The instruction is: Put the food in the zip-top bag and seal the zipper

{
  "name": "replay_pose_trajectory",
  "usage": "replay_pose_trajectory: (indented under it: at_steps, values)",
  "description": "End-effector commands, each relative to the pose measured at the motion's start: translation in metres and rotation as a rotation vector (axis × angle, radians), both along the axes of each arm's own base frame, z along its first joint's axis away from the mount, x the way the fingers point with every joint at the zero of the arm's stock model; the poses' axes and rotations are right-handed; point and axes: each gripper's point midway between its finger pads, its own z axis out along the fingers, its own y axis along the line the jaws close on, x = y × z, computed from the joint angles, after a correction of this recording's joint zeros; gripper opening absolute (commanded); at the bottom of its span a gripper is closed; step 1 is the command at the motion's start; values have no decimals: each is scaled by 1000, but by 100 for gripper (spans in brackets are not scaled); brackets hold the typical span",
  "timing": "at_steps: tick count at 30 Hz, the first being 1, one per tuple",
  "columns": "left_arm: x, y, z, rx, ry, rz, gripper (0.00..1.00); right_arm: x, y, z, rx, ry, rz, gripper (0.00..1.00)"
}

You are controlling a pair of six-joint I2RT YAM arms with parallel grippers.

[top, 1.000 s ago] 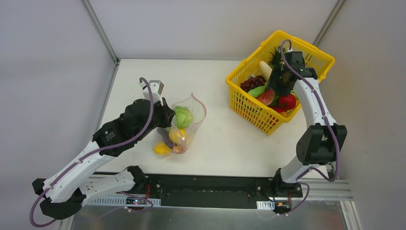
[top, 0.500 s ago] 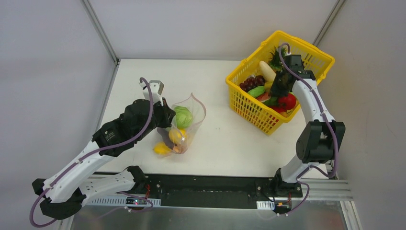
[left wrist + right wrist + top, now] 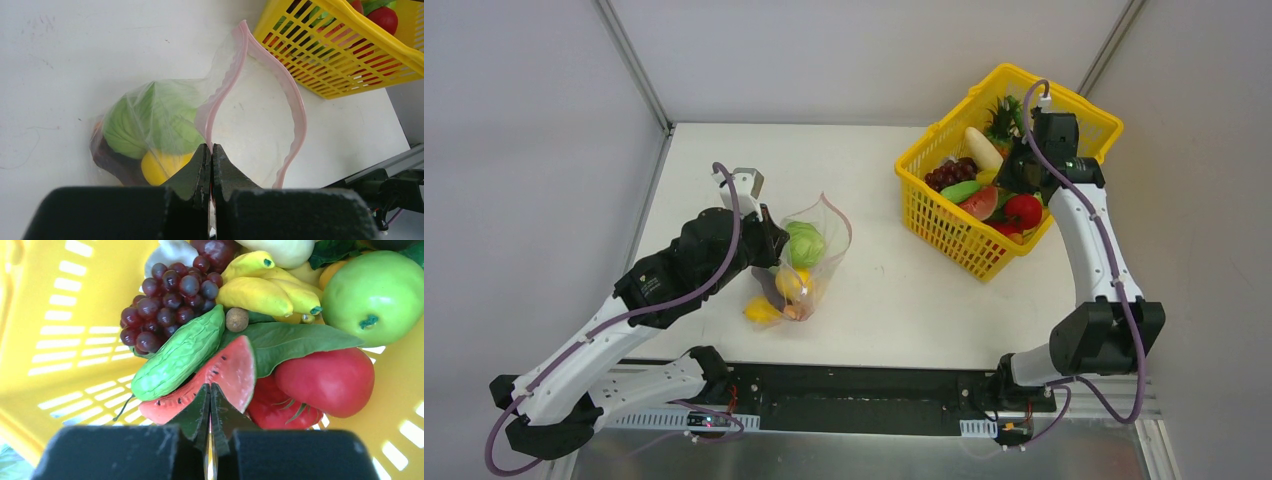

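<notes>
Right hand (image 3: 210, 396) snapped together empty above basket (image 3: 949, 232); left hand (image 3: 210, 156) (unmoved) pinching zipper (image 3: 298, 107).

A yellow lattice basket (image 3: 954, 235) stands at the upper right of the overhead view, set cornerwise on the white table (image 3: 904, 290), its far corner near the grey back wall (image 3: 864, 50). A metal post (image 3: 634, 65) slants up from the table's back left corner (another post (image 3: 1114, 40) mirrors it on the right). Along the bottom runs a black rail (image 3: 864, 400), with a grey metal sheet (image 3: 874, 455) below it.
</notes>
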Motion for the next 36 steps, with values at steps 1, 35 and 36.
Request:
replay_pose_trajectory:
  at_steps: [1, 35, 36]
  values:
    - [4, 2, 18, -46, -52, 16, 0, -6, 3, 25, 6, -92, 13, 0]
    - [2, 2, 15, -52, -46, 11, 0, -2, 6, -39, 38, 131, 12, 0]
    - [2, 2, 14, -51, -45, 8, 0, -2, 6, -34, 34, 118, 10, 0]
